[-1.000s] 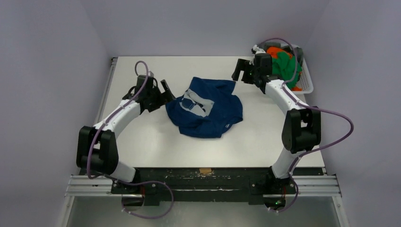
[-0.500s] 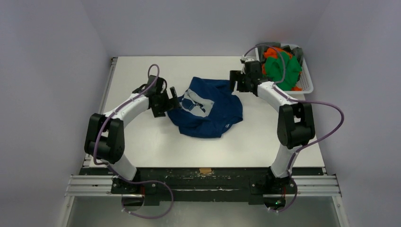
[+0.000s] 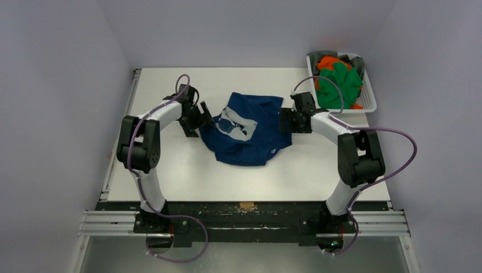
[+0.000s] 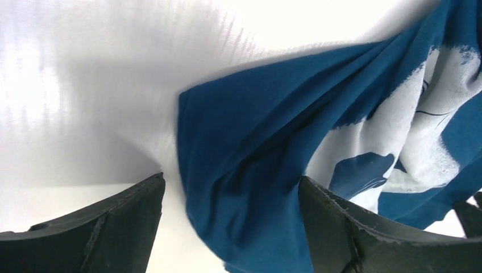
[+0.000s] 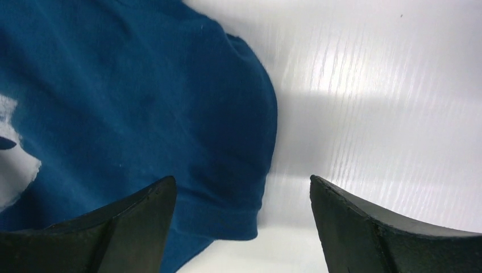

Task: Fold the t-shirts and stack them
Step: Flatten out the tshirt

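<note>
Shirts: one blue t-shirt (image 3: 250,132) crumpled mid-table; an orange, green and grey heap, count unclear, in one white basket (image 3: 366,101). Left gripper (image 3: 199,120) and right gripper (image 3: 282,121) gape wide, empty, straddling its edges. White table (image 3: 170,165), lilac walls.

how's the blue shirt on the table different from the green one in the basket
The blue shirt lies crumpled on the table; the green shirt is bunched in the white basket with orange cloth. The blue shirt shows a white print; the green shirt shows none. Both are crumpled, unfolded.
</note>
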Robot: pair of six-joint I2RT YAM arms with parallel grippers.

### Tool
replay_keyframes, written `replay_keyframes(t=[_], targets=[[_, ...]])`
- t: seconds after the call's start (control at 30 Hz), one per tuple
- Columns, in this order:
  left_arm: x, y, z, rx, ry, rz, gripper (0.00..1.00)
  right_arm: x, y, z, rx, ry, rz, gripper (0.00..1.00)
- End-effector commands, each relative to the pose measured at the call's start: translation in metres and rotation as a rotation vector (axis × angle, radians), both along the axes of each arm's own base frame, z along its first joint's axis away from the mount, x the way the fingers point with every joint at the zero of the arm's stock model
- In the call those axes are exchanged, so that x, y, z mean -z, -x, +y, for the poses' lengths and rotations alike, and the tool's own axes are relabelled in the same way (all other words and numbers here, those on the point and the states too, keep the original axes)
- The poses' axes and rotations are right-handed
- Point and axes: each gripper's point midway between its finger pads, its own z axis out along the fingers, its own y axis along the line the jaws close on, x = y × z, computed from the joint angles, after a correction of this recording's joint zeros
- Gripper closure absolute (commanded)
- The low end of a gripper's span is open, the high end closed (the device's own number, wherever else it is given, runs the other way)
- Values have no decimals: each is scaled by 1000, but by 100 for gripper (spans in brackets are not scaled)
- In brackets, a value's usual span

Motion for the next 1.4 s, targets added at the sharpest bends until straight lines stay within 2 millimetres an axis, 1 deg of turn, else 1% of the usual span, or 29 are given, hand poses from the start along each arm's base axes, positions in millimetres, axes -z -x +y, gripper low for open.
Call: replay_keyframes(t=[0.0,0.1,0.13,0.17,0.23,0.3,0.37,0.43,0.5,0.53,0.6,0.63,0.67,0.7,0.77,0.83,0.87,0.9,1.03,1.1,1.2,1.27,1.37], targets=[[9,2,-20,-10,39,77,19,-7,16,11,-15,-69,8,16],[19,5,-29,3,23,107,27,-2,25,11,-13,-79,26,17],[20,5,-32,7,24,112,33,0,27,10,-11,-77,31,17],[23,5,-35,9,24,116,41,2,29,9,-8,-74,38,17],[24,4,-39,15,30,115,69,6,31,7,-3,-68,37,17],[24,4,-41,23,28,114,98,11,30,6,5,-61,35,18],[19,5,-39,24,14,98,100,16,28,8,8,-67,41,21],[12,8,-35,25,-6,74,100,18,26,15,-14,-96,49,34],[4,11,-31,24,-23,42,100,15,22,26,-51,-136,45,55],[0,13,-30,24,-23,25,100,13,21,31,-62,-155,39,70],[-14,14,-30,34,-15,-26,100,4,16,40,-89,-186,10,90],[-21,16,-30,39,-11,-51,100,-4,11,43,-95,-195,-16,97],[-30,15,-31,45,-5,-86,100,-18,4,45,-98,-200,-62,100],[-40,16,-32,52,-1,-116,100,-32,-3,44,-93,-200,-105,100],[-68,14,-33,66,12,-196,100,-66,-18,43,-84,-201,-214,100],[-100,12,-35,81,32,-290,100,-107,-29,40,-77,-197,-326,100],[-123,12,-36,94,52,-358,100,-127,-32,39,-74,-196,-379,100],[-141,12,-38,104,68,-411,100,-147,-34,38,-75,-205,-432,100],[-217,13,-35,122,94,-635,100,-231,-35,35,-65,-252,-658,100],[-257,16,-27,120,76,-748,100,-273,-33,33,-68,-259,-752,100],[-313,22,-11,84,29,-910,100,-329,-28,31,-96,-260,-882,100],[-348,29,0,50,12,-1013,100,-361,-24,30,-112,-263,-959,100],[-388,43,11,28,-2,-1145,100,-401,-15,30,-138,-269,-1051,100]])
